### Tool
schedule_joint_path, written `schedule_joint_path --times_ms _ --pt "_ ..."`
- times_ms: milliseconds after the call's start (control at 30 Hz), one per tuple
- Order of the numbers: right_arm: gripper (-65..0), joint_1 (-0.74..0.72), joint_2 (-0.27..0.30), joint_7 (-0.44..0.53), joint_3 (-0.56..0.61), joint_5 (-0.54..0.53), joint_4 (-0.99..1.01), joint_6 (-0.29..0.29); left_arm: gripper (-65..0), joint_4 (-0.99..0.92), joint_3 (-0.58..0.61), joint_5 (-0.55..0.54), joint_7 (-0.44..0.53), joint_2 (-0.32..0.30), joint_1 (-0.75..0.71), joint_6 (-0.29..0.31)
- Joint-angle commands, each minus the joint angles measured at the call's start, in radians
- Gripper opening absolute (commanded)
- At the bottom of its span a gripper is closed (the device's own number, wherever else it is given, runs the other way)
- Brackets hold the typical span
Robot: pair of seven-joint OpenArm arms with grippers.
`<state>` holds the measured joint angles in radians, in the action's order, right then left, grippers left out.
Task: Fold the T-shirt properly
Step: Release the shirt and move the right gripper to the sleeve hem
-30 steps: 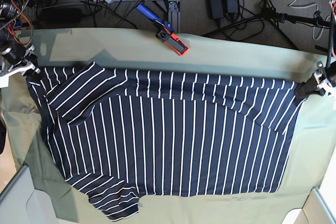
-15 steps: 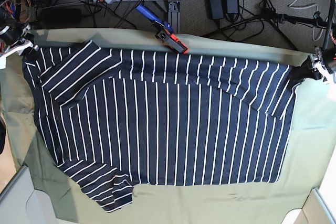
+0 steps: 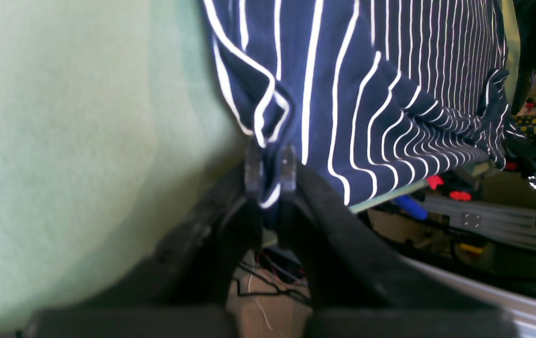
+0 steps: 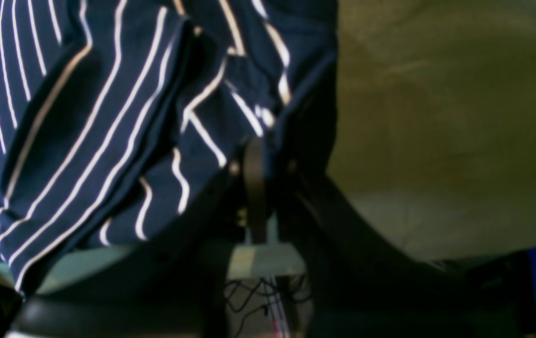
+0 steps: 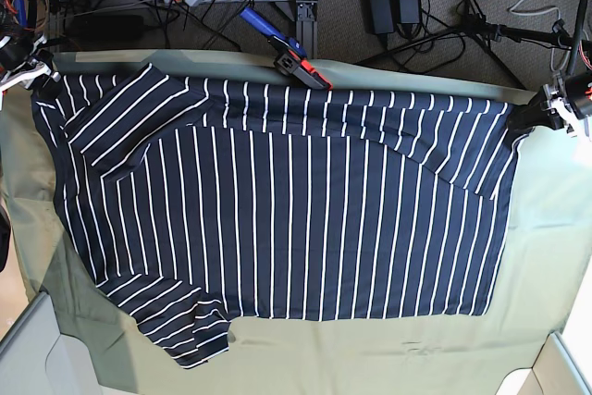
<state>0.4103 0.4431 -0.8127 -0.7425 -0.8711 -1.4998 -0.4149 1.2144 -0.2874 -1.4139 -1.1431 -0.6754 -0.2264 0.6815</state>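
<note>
Left hand (image 3: 270, 171) and right hand (image 4: 260, 164) each pinch a far T-shirt (image 5: 287, 219) corner, stretching it flat along the table (image 5: 546, 228) far edge, likely for folding.

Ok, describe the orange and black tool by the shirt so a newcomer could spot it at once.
Start from the pale green cloth covering the table and follow the T-shirt to its far edge. Around the middle of that edge sits the clamp, partly overlapping the fabric. It is the only bright orange and black thing there, with a blue handle angling back toward the cables.
</note>
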Motion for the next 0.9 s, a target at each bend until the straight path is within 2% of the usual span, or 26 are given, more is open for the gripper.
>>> schedule_joint_path --times_ms 0,33,100,167,200,500,733,867 --pt "-65.0 0.003 0.027 0.038 -0.018 0.009 -0.013 -0.032 -49.8 0.013 -0.021 -0.01 0.021 -0.028 0.005 0.017" --pt "-64.5 0.003 0.027 0.051 -0.018 0.018 -0.013 -0.031 -43.5 0.013 -0.024 -0.009 0.021 -0.029 0.005 0.017" --pt "-43.3 0.002 0.027 0.054 -0.018 0.027 -0.013 -0.032 -35.0 0.013 -0.035 -0.01 0.017 -0.029 0.005 0.017" --pt "-25.3 0.0 0.027 0.054 -0.018 0.042 -0.013 -0.031 -34.3 0.019 -0.043 -0.01 0.009 -0.028 0.005 0.017" --pt "-21.0 0.0 0.027 0.054 -0.018 0.045 -0.013 -0.031 -34.3 0.022 -0.045 -0.01 0.005 -0.029 0.005 0.017" --pt "-21.1 -0.044 0.031 0.079 -0.086 0.034 -0.038 -0.031 -34.3 0.122 -0.048 -0.015 -0.021 -0.028 -0.007 0.017" --pt "-21.1 -0.271 0.071 0.071 -0.065 0.105 -0.017 -0.026 -34.3 0.355 -0.048 -0.009 -0.028 -0.028 -0.012 0.017" --pt "-21.1 -0.447 0.104 0.095 0.037 0.177 0.106 -0.004 -34.3 0.465 -0.048 0.031 -0.01 -0.028 -0.012 0.017"
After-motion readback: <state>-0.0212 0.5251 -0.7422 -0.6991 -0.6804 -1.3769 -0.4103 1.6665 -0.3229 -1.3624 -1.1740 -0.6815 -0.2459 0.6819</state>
